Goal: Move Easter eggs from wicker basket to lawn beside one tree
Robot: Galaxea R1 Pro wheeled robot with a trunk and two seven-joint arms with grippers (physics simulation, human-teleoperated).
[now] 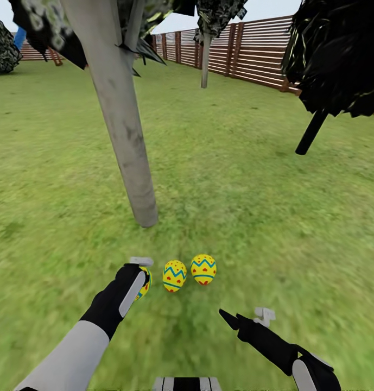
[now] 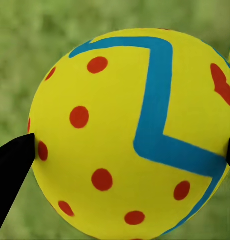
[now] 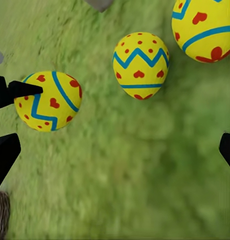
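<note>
Lawn [image 1: 273,217]: pale grey tree [image 1: 124,136] trunk rises from the grass. Three Easter eggs [image 1: 175,275] lie in a row just before its base. Left gripper [image 1: 139,278] clamps the leftmost egg [image 2: 130,135], half hidden behind its fingers. Right gripper [image 1: 246,316] hangs spread apart, empty, near the eggs.
</note>
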